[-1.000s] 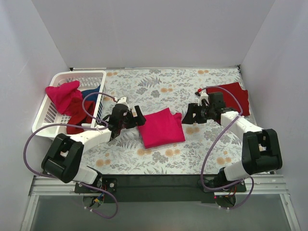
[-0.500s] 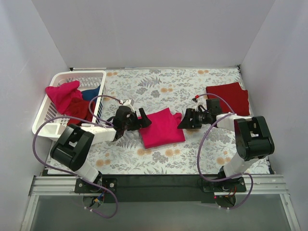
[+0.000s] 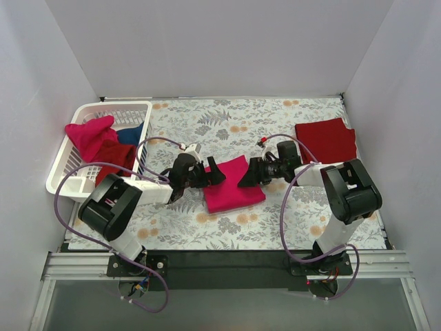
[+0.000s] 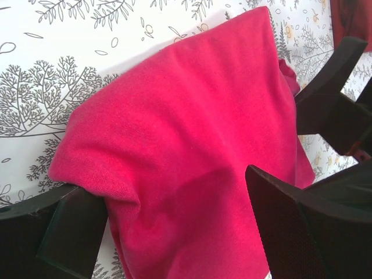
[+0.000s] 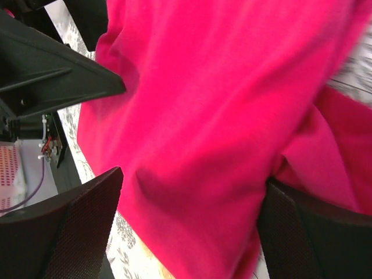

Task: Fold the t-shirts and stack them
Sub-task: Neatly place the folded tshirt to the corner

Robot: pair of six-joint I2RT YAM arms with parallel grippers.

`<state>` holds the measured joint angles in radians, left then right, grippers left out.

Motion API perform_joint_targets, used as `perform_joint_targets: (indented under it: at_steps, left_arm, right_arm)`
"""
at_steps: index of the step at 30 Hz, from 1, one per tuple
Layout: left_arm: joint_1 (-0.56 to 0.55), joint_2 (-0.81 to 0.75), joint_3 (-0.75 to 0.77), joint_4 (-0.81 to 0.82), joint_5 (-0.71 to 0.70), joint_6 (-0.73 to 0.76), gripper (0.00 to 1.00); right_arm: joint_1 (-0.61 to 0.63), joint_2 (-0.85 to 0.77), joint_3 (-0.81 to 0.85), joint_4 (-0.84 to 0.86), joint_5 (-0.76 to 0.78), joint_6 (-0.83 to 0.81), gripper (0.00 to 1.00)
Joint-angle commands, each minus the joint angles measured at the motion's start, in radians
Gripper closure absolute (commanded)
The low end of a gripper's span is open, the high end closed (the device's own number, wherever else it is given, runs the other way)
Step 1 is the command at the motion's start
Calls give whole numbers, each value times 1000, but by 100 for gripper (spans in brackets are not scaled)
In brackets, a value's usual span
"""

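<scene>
A folded bright pink-red t-shirt (image 3: pixel 232 186) lies mid-table. My left gripper (image 3: pixel 210 174) is open, jaws wide apart astride the shirt's left edge; in the left wrist view the cloth (image 4: pixel 192 128) fills the gap between the fingers (image 4: pixel 72 232). My right gripper (image 3: pixel 247 177) is open at the shirt's right edge; in the right wrist view the cloth (image 5: pixel 232 87) lies between its fingers (image 5: pixel 72 232). A folded dark maroon-red t-shirt (image 3: pixel 325 140) lies at the back right. A pink-red t-shirt (image 3: pixel 89 134), a maroon one (image 3: pixel 117 156) and a blue one (image 3: pixel 131 132) are in the basket.
The white lattice basket (image 3: pixel 93 111) stands at the left edge of the floral table (image 3: pixel 227 124). White walls close in the back and both sides. Purple cables loop off both arms. The two grippers face each other across the shirt, close together.
Both grippers have moved inward from either side and now reach over the pink-red shirt's edges. The shirt still lies flat between them.
</scene>
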<state>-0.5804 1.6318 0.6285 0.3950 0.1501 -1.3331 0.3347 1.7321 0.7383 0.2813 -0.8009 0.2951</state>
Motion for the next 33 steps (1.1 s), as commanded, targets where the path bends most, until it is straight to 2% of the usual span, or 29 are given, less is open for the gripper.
perform_joint_targets:
  at_steps: [1,2,5,6,8,11,12,13,19,26,33]
  left_arm:
    - [-18,16,-1,-58,14,-9,16]
    - [-18,14,-3,-58,13,-9,16]
    - [-18,5,-13,-58,5,-8,16]
    - [-18,2,-15,-58,2,-6,16]
    - [-18,-13,-21,-58,-3,-2,16]
    - [-19,-44,-20,-79,-18,11,16]
    - [-18,-55,-18,-90,-32,15,15]
    - [-18,-68,-16,-111,-38,20,15]
    - [-16,-196,-24,-220,-112,64,12]
    - [13,-352,-70,-285,-138,89,10]
    - [40,-363,-101,-283,-135,98,9]
  right_arm:
    - [52,58,-4,-27,101,27,22]
    - [59,61,-1,-25,109,29,24]
    - [61,67,-2,-30,143,32,39]
    - [61,66,-4,-31,152,30,51]
    - [61,63,-1,-34,180,33,66]
    - [61,55,10,-65,222,19,83]
    - [61,53,27,-85,241,7,96]
    - [61,50,41,-103,273,-2,99]
    - [49,14,171,-280,405,-115,99]
    - [-37,-43,343,-459,522,-253,99]
    - [-114,-20,564,-649,557,-424,99]
